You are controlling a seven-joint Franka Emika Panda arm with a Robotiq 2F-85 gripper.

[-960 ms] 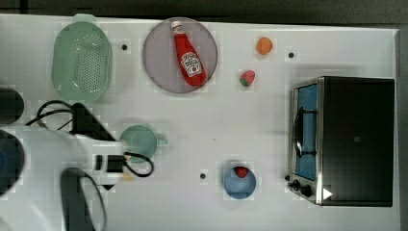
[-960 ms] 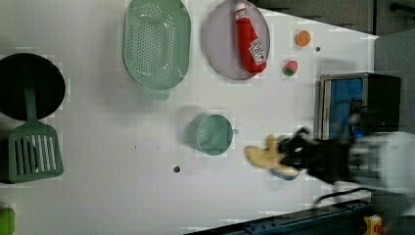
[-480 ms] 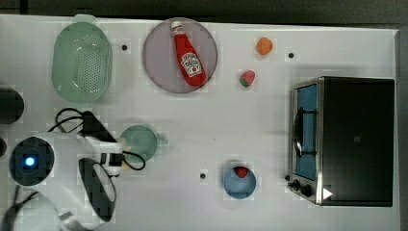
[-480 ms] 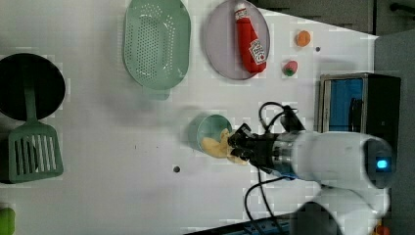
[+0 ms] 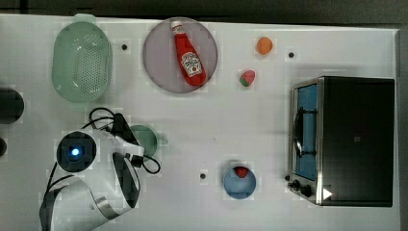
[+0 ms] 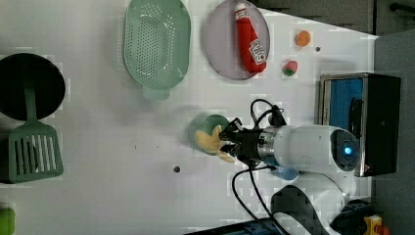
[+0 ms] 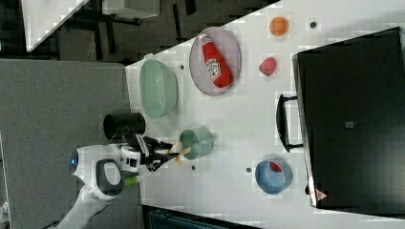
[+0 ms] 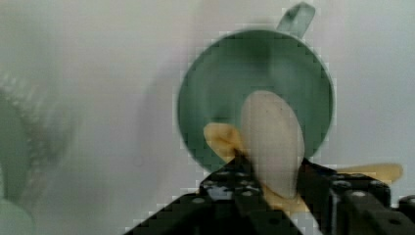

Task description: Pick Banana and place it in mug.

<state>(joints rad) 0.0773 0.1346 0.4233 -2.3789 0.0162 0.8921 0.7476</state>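
Pale cream-yellow, the banana (image 8: 270, 142) hangs over the mouth of the mug (image 8: 230, 78), its rounded end down inside the green rim while its other end sits between the black fingers of the gripper (image 8: 274, 196). The jaws stand partly apart with the fruit between them; whether they press it or have let go of it I cannot tell. In the left view the banana (image 6: 209, 140) lies half in the mug (image 6: 203, 128), one yellow tip poking out past the rim toward the gripper (image 6: 230, 142). In the right view the banana (image 7: 178, 150) sits at the mug's (image 7: 199, 141) edge, between the gripper's fingertips.

Taking the mug (image 5: 146, 139) as landmark in the top view: the perforated basket (image 5: 82, 61) lies toward the top view's upper left of it, the plate (image 5: 159, 67) with the ketchup bottle (image 5: 188, 57) above it, the blue bowl (image 5: 239, 185) to the lower right, and the toaster oven (image 5: 356, 139) well apart to the right.
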